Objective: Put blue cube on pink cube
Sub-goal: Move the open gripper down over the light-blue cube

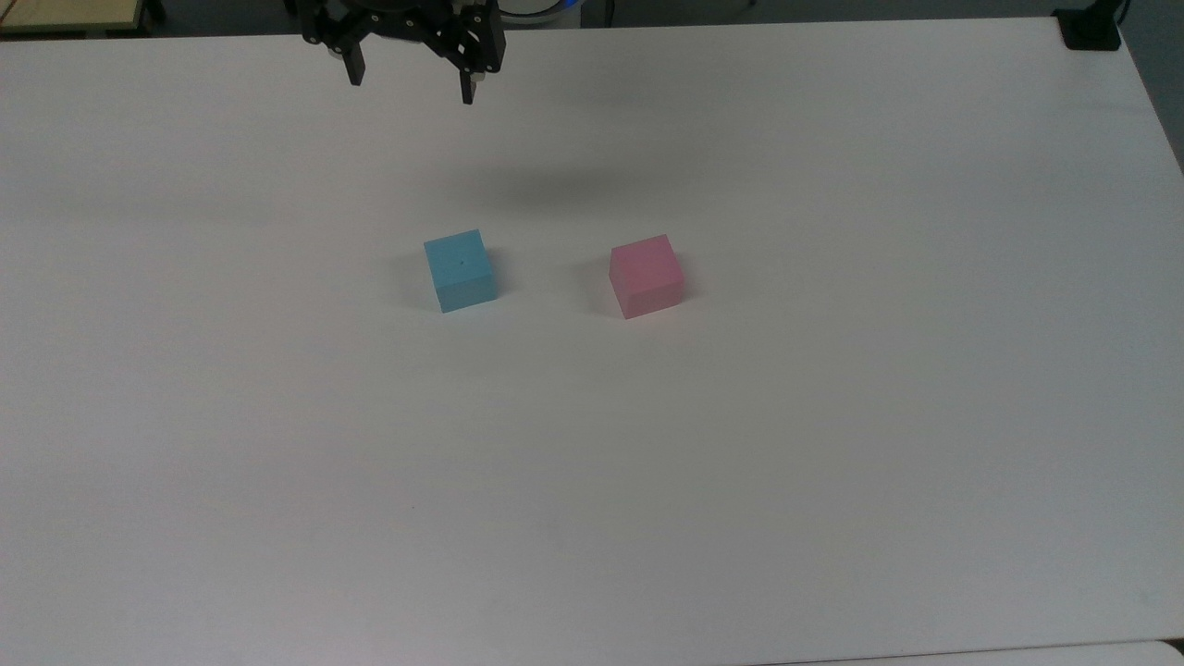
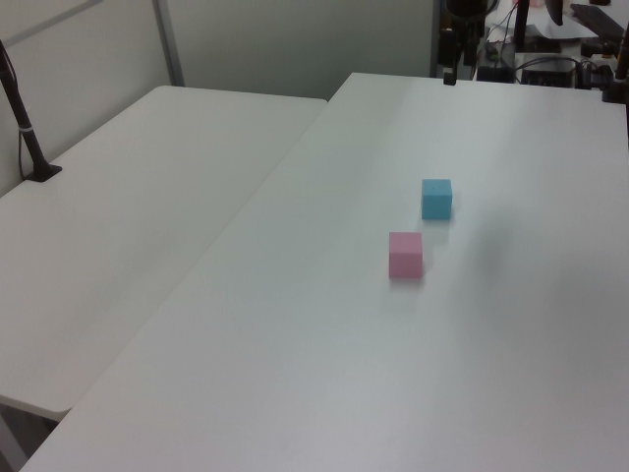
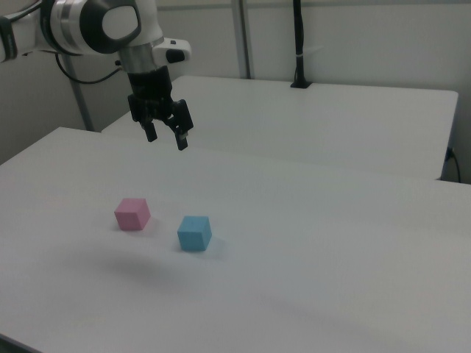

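Top view: blue cube (image 1: 460, 269) and pink cube (image 1: 646, 275) mid-table, apart; end effector (image 1: 412, 85) spread, aloft.

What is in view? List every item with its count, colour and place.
small light-blue matte cube: one, light blue, on the white table, at the top view's left of the other cube, apart from it.
small pink matte cube: one, pink, on the table, at the top view's right.
white table: one, white, under both cubes.
second white table: one, white, alongside at the left view's left.
black post: one, black, standing on the second table.
gripper: one, black, open, above the table, holding nothing.
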Robot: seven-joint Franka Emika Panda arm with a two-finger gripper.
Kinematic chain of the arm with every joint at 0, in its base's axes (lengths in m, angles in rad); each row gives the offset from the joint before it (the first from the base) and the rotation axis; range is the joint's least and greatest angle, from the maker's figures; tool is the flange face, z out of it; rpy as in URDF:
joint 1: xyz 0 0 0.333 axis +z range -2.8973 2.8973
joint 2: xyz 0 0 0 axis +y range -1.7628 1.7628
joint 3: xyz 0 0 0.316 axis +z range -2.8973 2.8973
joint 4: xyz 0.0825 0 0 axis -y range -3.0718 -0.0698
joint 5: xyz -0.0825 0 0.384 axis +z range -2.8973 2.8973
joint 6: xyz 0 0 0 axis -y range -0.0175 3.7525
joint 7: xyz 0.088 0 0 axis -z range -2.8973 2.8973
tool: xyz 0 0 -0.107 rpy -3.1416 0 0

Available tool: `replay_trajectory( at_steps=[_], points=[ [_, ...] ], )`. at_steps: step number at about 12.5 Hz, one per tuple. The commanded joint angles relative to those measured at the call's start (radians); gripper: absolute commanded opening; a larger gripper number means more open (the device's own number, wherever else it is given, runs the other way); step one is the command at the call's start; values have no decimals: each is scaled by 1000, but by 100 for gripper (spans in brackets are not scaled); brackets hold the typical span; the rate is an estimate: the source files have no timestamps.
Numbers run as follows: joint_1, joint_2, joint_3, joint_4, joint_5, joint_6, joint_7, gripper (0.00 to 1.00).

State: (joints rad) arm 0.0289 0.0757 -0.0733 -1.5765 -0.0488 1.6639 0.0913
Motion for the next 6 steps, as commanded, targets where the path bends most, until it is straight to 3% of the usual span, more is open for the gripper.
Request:
replay_trajectory(
  at_steps=[1,6],
  points=[
    [5,30,10,-20,-16,-6,5,100],
    [6,27,10,-17,-16,-13,8,100]
  ],
)
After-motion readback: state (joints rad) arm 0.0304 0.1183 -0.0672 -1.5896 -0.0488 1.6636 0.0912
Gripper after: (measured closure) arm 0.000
